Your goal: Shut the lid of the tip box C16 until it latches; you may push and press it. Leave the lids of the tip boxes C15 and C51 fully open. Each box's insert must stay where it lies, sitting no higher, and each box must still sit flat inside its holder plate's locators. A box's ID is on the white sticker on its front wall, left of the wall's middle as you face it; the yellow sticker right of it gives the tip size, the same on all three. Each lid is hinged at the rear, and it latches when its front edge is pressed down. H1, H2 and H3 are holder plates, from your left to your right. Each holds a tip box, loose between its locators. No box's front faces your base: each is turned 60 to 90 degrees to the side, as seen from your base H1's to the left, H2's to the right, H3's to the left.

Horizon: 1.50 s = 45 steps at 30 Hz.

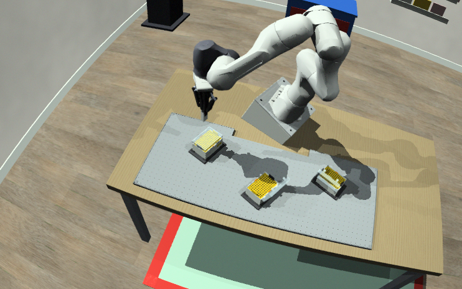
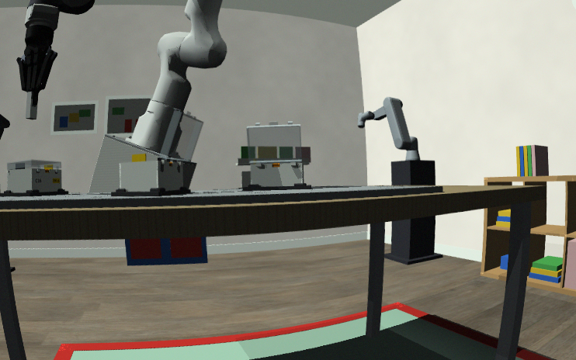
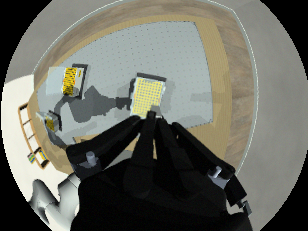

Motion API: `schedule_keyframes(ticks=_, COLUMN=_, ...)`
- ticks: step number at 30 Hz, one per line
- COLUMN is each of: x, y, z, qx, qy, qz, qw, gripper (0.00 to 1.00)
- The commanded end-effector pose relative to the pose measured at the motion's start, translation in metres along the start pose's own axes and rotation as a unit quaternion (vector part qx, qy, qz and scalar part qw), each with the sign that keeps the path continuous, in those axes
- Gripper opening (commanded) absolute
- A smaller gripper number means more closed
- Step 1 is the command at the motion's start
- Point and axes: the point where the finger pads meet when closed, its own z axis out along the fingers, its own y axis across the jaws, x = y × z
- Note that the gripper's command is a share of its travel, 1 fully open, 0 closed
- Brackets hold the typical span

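Observation:
Three tip boxes with yellow inserts stand on the grey perforated plate (image 1: 255, 180). The box at the left of the top view (image 1: 207, 142) has its clear lid lying flat down over the insert. In the exterior view this box (image 2: 33, 174) has a white sticker that seems to read C16. The middle box (image 1: 262, 187) (image 2: 152, 174) and the right box (image 1: 330, 180) (image 2: 273, 169) have their lids standing open. My gripper (image 1: 204, 116) (image 2: 30, 111) is shut and empty, well above the table beside the C16 box. In the wrist view the fingertips (image 3: 152, 116) sit just below that box (image 3: 149, 94).
My base pedestal (image 1: 277, 112) stands on the table behind the plate. Each box sits on a dark holder plate. A second small arm on a black pedestal (image 2: 411, 178) stands beyond the table. A shelf with books (image 2: 530, 229) is at the right.

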Motion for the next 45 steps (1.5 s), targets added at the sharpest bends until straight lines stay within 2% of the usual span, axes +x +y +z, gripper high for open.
schedule_keyframes(ticks=1, x=0.002, y=-0.006, z=0.006, qx=-0.001, qy=0.002, qz=0.002, qw=1.0, gripper=0.0)
schedule_keyframes(ticks=35, x=0.003, y=-0.054, z=0.07, qx=-0.001, qy=0.002, qz=0.002, qw=1.0, gripper=0.0)
schedule_keyframes(ticks=45, x=0.003, y=-0.054, z=0.07, qx=-0.001, qy=0.002, qz=0.002, qw=1.0, gripper=0.0)
